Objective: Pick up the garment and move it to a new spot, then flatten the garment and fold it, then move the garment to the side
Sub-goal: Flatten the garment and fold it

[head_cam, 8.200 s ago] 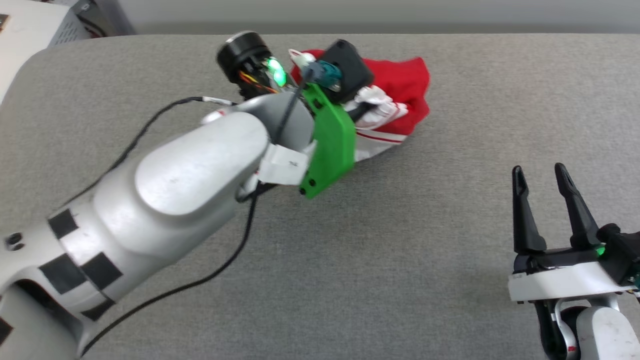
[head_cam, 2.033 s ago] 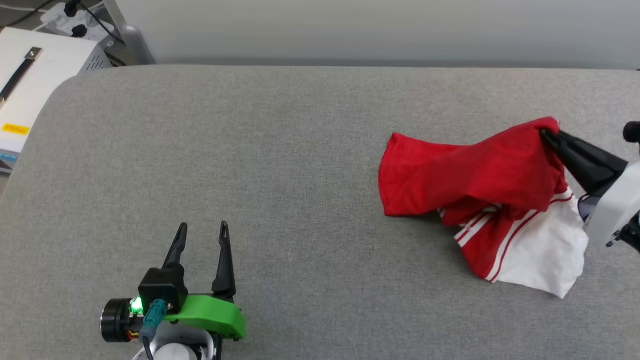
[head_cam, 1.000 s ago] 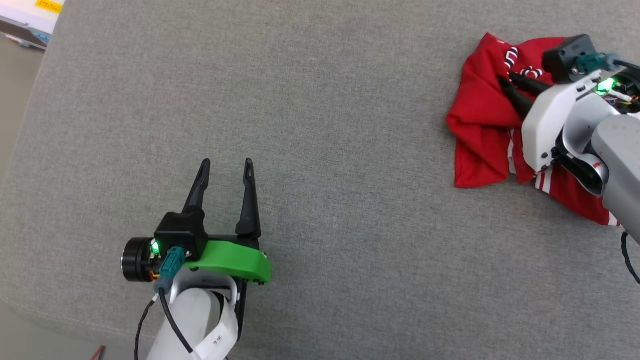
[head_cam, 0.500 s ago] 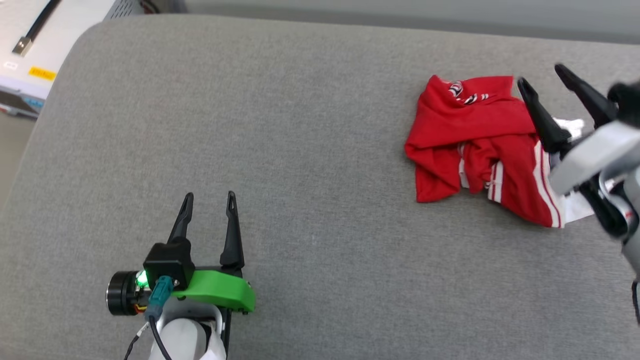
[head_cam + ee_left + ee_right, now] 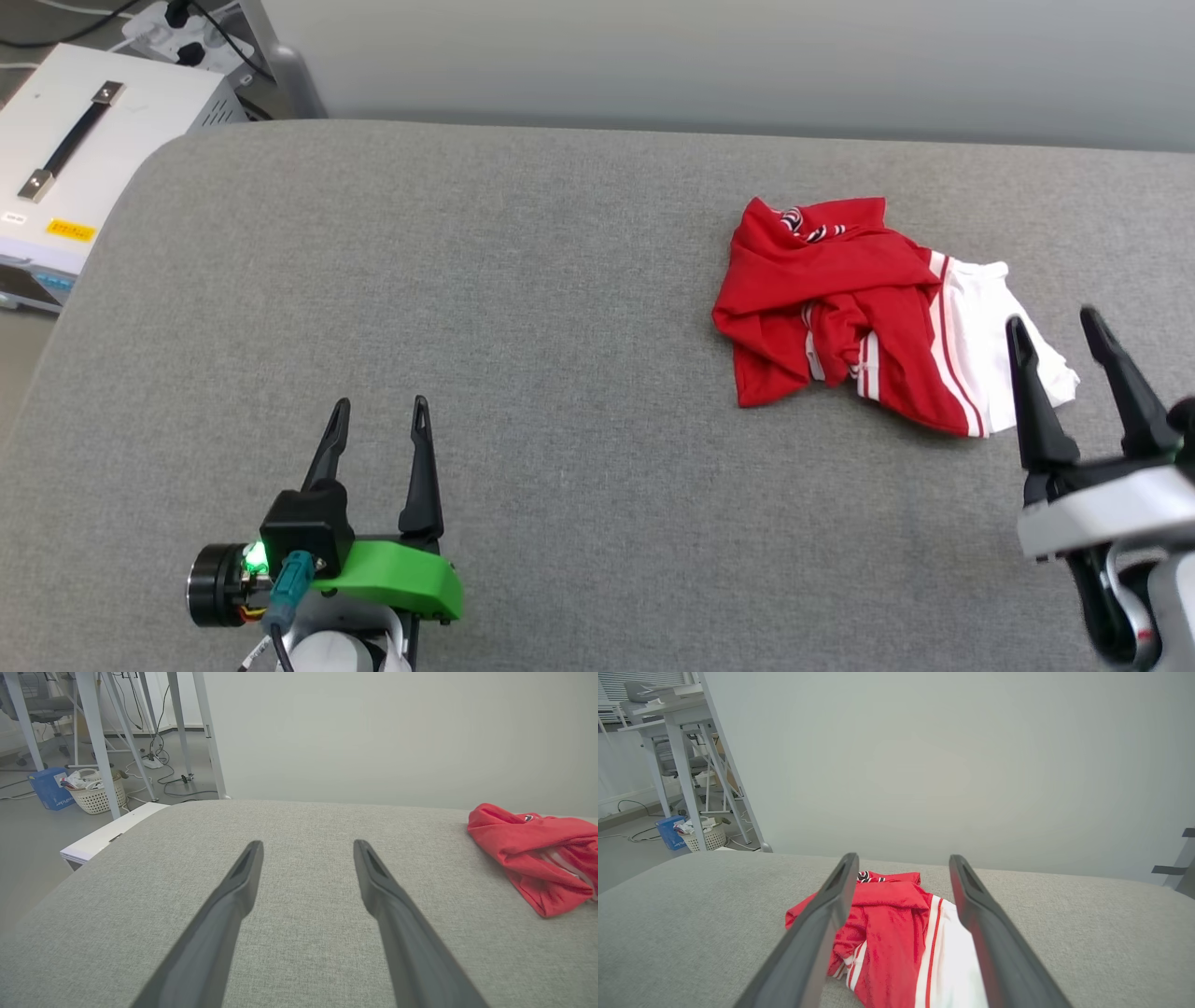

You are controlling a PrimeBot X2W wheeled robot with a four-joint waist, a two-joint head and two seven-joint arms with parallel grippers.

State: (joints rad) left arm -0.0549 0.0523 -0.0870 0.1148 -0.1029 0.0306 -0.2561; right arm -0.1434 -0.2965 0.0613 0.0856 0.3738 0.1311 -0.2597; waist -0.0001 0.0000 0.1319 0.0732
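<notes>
Just beside the crumpled garment (image 5: 840, 280), right gripper (image 5: 1052, 317) stands spread, empty; left gripper (image 5: 380, 402), well apart from it, likewise spread.

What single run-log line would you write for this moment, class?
shirt: crumpled on grey surface, not held | right gripper: open, near shirt | left gripper: open, far from shirt

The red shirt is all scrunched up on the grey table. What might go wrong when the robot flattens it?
The shirt lies bunched in folds, so the open right claw might pinch several layers and leave it twisted. Tugging only the white sleeve nearest it may drag the whole heap. The open left claw sits far off, a long reach.
</notes>
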